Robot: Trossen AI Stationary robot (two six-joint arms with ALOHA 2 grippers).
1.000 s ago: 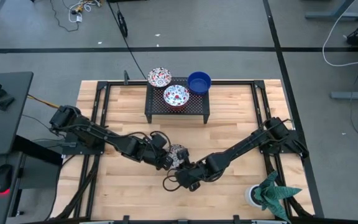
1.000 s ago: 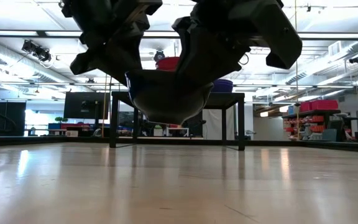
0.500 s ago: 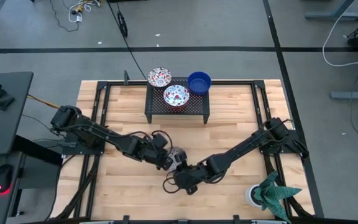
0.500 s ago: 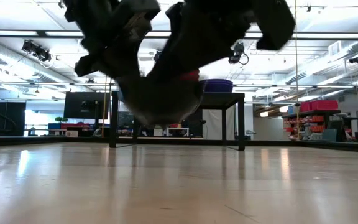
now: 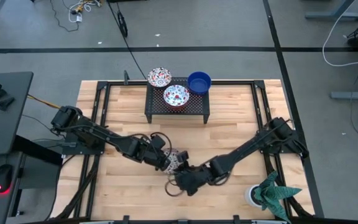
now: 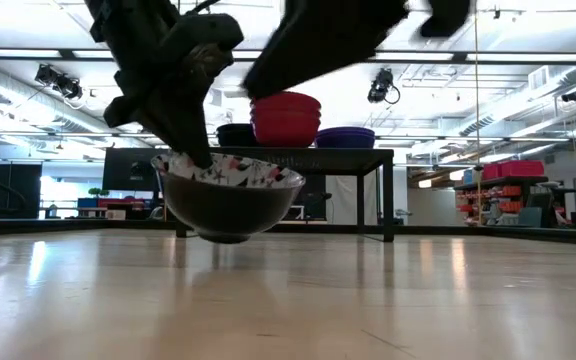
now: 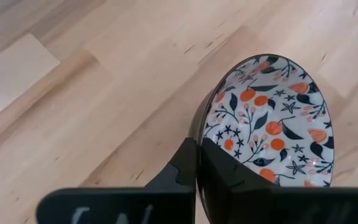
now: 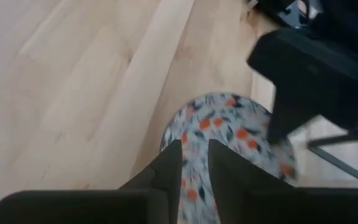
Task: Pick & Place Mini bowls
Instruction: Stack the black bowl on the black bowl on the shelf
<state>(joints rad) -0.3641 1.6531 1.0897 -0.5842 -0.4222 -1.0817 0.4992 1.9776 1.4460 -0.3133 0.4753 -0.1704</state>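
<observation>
A floral mini bowl [image 5: 178,157] [image 6: 226,195] hangs above the middle of the table, with my left gripper [image 7: 197,163] [image 5: 169,160] shut on it. My right gripper [image 8: 194,168] [image 5: 183,179] stands open just on the near side of the bowl and above it; its fingers touch nothing. At the table's far edge, two floral bowls [image 5: 160,78] [image 5: 176,96] and a blue bowl [image 5: 199,82] sit on a black mesh stand [image 5: 194,111]. My left gripper pinches the bowl's rim [image 7: 198,127], one finger [image 7: 224,171] inside the bowl and one [image 7: 180,169] outside. The fingers slant down from the table's left. The bowl is lifted clear of the table, mouth up and nearly level.
A white pot with a green plant [image 5: 267,193] stands at the near right corner. A black frame [image 5: 104,84] runs around the wooden table top. The stand with its bowls [image 6: 286,118] rises at the far side, and bare wood lies around the held bowl.
My right gripper has opened, let go of the bowl and drawn up and back toward the table's near edge. The bowl has stayed in my left gripper above the table's middle and now shows its patterned inside to the low view.
</observation>
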